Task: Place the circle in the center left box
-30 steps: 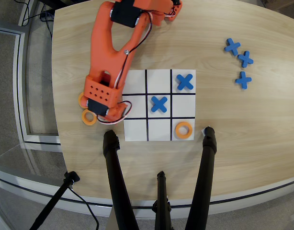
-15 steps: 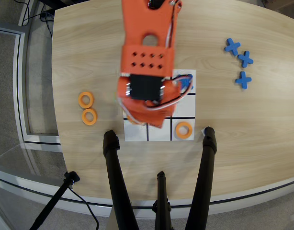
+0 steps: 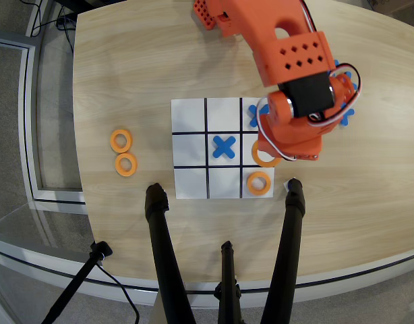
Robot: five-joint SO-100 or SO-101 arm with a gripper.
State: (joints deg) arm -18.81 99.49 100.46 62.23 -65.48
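My orange arm reaches down from the top of the overhead view, and its gripper [image 3: 269,152] hangs over the middle cell [image 3: 248,143] of the white 3x3 board's [image 3: 189,118] right column. The wrist hides the fingers. An orange ring [image 3: 263,161] hangs above that cell, partly under the gripper; it is held. A second orange ring [image 3: 259,182] lies in the bottom right cell. A blue cross [image 3: 224,146] sits in the central cell. Another blue cross [image 3: 253,112] shows partly in the top right cell.
Two spare orange rings [image 3: 121,140] [image 3: 126,164] lie on the wooden table left of the board. Blue crosses [image 3: 347,112] peek out right of the arm. Black tripod legs [image 3: 160,229] [image 3: 292,223] stand at the table's near edge below the board.
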